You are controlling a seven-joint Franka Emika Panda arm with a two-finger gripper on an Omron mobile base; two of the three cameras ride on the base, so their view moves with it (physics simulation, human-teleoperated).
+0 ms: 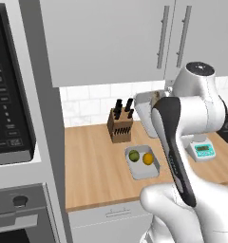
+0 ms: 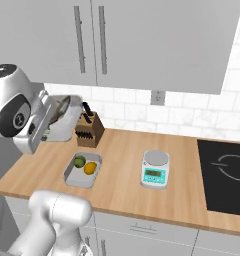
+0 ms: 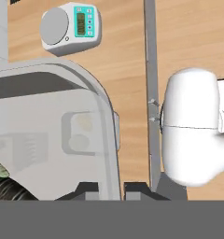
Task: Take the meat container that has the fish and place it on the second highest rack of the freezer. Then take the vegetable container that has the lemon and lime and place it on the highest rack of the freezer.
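Since the pale grey, rigid, deep plastic container [image 3: 53, 140] looks light but slippery, jaws pinching its thin rim suit it.

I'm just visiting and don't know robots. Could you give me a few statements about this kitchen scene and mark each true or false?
1. The lemon and lime share one tray on the counter. True.
2. The hand hangs empty. False: it is shut on the rim of a clear container, lifted off the counter.
3. A knife block stands behind the fruit tray. True.
4. The kitchen scale sits on the stovetop. False: it sits on the wooden counter, left of the stovetop.
5. The lime is yellow. False: it is green.
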